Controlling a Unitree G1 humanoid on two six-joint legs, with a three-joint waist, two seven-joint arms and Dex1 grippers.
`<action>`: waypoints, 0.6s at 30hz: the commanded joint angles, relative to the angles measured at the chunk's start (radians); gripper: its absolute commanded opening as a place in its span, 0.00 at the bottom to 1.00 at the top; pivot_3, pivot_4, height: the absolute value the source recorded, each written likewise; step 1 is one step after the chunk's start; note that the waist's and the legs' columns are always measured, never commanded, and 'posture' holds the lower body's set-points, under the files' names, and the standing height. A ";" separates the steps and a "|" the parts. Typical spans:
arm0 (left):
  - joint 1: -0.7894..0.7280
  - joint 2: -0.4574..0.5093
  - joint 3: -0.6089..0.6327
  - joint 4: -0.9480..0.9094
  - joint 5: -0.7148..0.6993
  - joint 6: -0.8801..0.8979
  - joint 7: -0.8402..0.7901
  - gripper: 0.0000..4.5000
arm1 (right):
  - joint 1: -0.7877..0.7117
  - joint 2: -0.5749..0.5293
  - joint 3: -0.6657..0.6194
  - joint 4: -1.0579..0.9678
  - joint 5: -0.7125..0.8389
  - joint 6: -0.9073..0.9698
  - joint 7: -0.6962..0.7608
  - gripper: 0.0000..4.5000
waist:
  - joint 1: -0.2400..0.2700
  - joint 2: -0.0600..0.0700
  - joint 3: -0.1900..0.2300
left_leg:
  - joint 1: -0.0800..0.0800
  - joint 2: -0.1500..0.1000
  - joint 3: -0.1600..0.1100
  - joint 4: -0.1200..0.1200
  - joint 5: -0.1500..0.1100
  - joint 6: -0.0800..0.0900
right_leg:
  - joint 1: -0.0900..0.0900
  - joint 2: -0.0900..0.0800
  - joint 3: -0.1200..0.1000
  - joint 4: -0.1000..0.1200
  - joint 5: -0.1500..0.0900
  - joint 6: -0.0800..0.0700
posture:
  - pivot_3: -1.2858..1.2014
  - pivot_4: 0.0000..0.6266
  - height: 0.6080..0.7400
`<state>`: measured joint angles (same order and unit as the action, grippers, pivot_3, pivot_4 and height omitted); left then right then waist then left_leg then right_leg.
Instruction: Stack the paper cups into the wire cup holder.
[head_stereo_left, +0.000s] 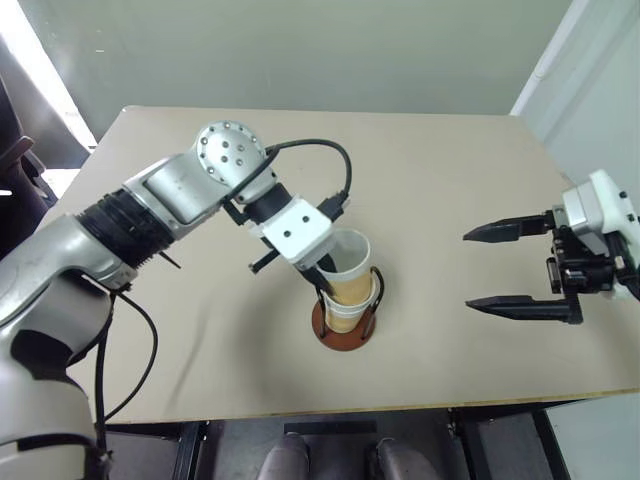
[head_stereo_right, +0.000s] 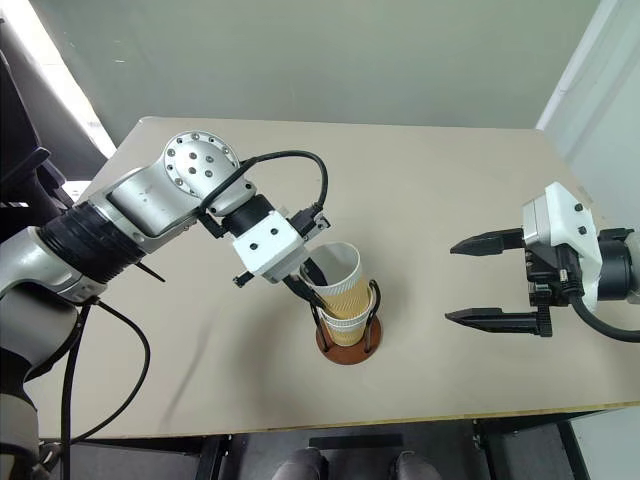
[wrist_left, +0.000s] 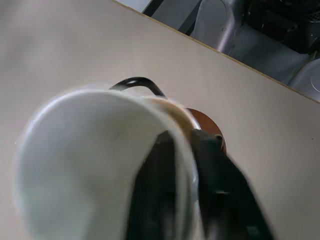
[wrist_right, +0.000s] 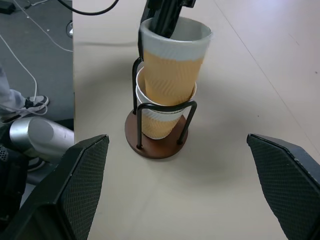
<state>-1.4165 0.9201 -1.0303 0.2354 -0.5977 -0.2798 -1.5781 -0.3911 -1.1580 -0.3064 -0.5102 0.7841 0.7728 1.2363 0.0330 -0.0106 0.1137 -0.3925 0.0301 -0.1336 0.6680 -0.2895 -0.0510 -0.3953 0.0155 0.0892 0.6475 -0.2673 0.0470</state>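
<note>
We have the top paper cup (wrist_right: 172, 62) nested in the stack inside the wire cup holder (wrist_right: 156, 142) at mid-bench (head_stereo_left: 450, 180), leaning slightly. Our left tool (head_stereo_right: 318, 280) pinches its rim, one finger inside, one outside. We judge it best to open fully, then lift straight out without dragging the cup. Our right tool (head_stereo_left: 515, 268) waits wide open and empty, well apart.

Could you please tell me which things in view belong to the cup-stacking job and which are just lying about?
Part of the job:
- top paper cup, left gripper at its rim
- lower paper cup, nested in the holder
- wire cup holder

Not part of it:
- table
- black cable on the left arm
- right gripper, jaws open, off to the side
</note>
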 joint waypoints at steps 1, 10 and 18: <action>-0.016 0.002 0.030 -0.020 -0.004 0.003 -0.036 0.45 | -0.004 -0.021 -0.040 -0.019 0.012 -0.014 -0.011 1.00 | 0.000 0.000 0.000 | 0.000 0.000 0.000 0.000 0.000 0.000 | 0.000 0.000 0.000 0.000 0.000 0.000 | 0.52 0.24 1.00; 0.039 -0.017 0.154 -0.016 0.034 0.061 -0.036 0.99 | -0.045 -0.006 0.029 0.035 -0.016 -0.068 0.003 1.00 | 0.000 0.000 0.000 | 0.000 0.000 0.001 0.000 0.000 0.001 | 0.000 0.000 0.000 0.000 0.000 0.000 | 0.52 0.24 1.00; 0.253 0.085 0.521 -0.073 0.066 0.346 0.094 0.99 | -0.177 0.067 0.242 0.279 -0.154 -0.180 0.076 1.00 | -0.015 0.001 -0.001 | 0.001 0.000 0.001 0.003 0.000 0.001 | 0.000 0.000 0.001 0.001 0.001 0.001 | 0.52 0.24 1.00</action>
<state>-1.1889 0.9574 -0.6170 0.1886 -0.5202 -0.0057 -1.5293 -0.5405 -1.0987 -0.0971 -0.2883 0.6739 0.6262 1.2908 0.0181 -0.0098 0.1131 -0.3912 0.0304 -0.1323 0.6712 -0.2898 -0.0503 -0.3950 0.0160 0.0899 0.6488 -0.2657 0.0484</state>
